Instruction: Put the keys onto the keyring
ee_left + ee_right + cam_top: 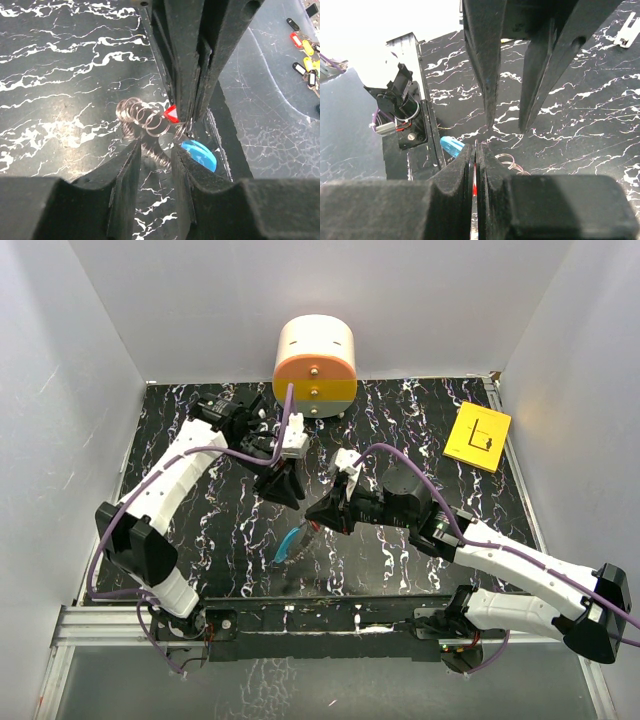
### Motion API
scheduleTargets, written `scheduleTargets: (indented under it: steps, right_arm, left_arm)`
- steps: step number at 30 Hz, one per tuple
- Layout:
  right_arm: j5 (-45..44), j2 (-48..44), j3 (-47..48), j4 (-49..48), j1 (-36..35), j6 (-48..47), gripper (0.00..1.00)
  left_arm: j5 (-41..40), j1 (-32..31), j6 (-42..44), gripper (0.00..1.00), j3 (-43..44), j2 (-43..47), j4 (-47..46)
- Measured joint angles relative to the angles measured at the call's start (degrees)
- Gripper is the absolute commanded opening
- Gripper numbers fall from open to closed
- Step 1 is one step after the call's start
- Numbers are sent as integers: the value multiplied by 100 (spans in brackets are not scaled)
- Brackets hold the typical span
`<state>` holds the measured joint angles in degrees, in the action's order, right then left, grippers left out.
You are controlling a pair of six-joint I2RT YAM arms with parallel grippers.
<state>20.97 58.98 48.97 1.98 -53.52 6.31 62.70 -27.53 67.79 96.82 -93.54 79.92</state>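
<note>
The red key (171, 113) is a tiny flat piece pinched edge-on between the fingers of my right gripper (187, 120), which is shut on it; in the right wrist view it shows only as a thin red sliver (475, 187). The keyring hangs just under that grip above the mat, with its wire coil (142, 119) and its bright-blue part (200, 154), also in the top view (292, 541). My left gripper (155, 150) faces the right gripper (312, 512) tip to tip. Its jaws stand apart, with only the coil's end near the gap.
A cream-and-orange round device (315, 365) stands at the back of the black marbled mat (220, 530). A yellow card (478, 436) lies at the back right. Several small coloured key tags (305, 50) lie on a grey surface beyond the mat.
</note>
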Motion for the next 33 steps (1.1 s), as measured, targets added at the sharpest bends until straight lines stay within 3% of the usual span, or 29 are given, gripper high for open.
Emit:
scheduleTargets:
  steps: [10, 33]
  right_arm:
    - [37, 0, 11, 4, -11, 28, 8]
    - [-46, 0, 57, 90, -4, 24, 8]
  left_arm:
    - [-31, -498, 190, 30, -94, 0, -22]
    - [-437, -647, 210, 29, -122, 0, -15]
